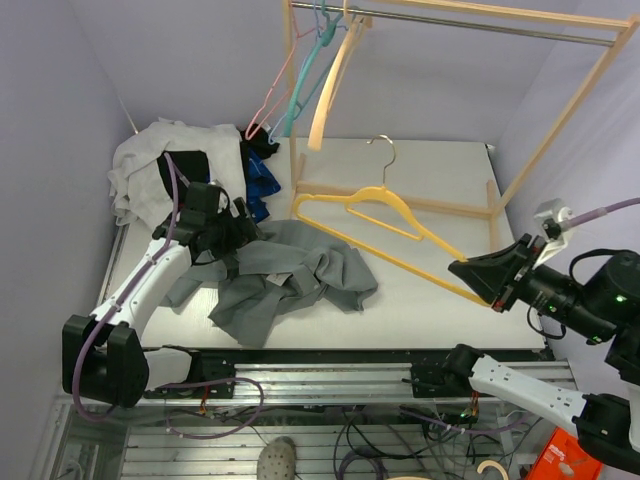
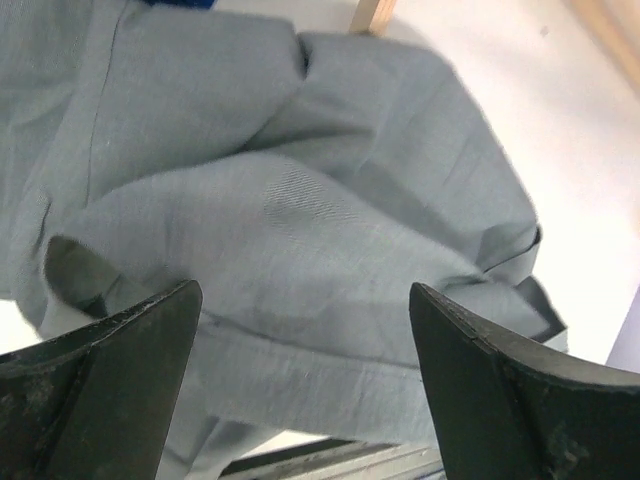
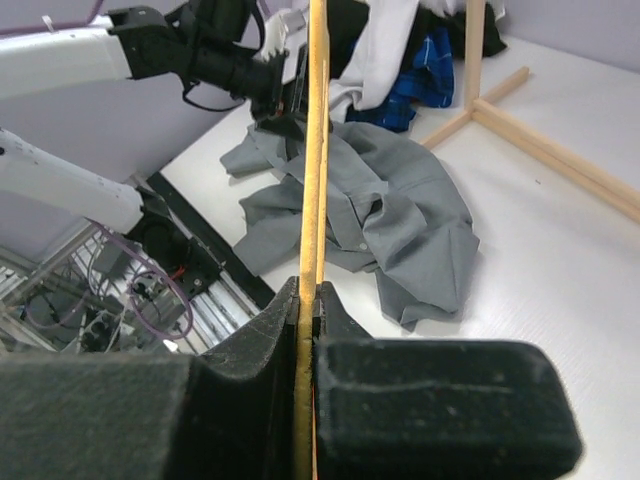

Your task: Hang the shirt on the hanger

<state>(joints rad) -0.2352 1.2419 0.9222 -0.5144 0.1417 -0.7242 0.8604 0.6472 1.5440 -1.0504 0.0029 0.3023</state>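
The grey shirt (image 1: 290, 275) lies crumpled on the white table, left of centre. My left gripper (image 1: 238, 238) hovers over the shirt's upper left part, jaws wide open with nothing between them. In the left wrist view the shirt (image 2: 300, 200) fills the space under the open left gripper (image 2: 303, 290). The yellow hanger (image 1: 385, 215) is held above the table, its silver hook pointing to the back. My right gripper (image 1: 482, 276) is shut on the hanger's right end. In the right wrist view the hanger (image 3: 315, 150) runs edge-on out of the right gripper (image 3: 308, 295) towards the shirt (image 3: 400, 210).
A pile of white and dark blue garments (image 1: 170, 165) sits at the back left. A wooden rack (image 1: 560, 130) stands at the back right, its rail carrying pink (image 1: 268, 105), teal (image 1: 305, 75) and cream (image 1: 335, 85) hangers. Its base bars (image 3: 560, 155) lie on the table.
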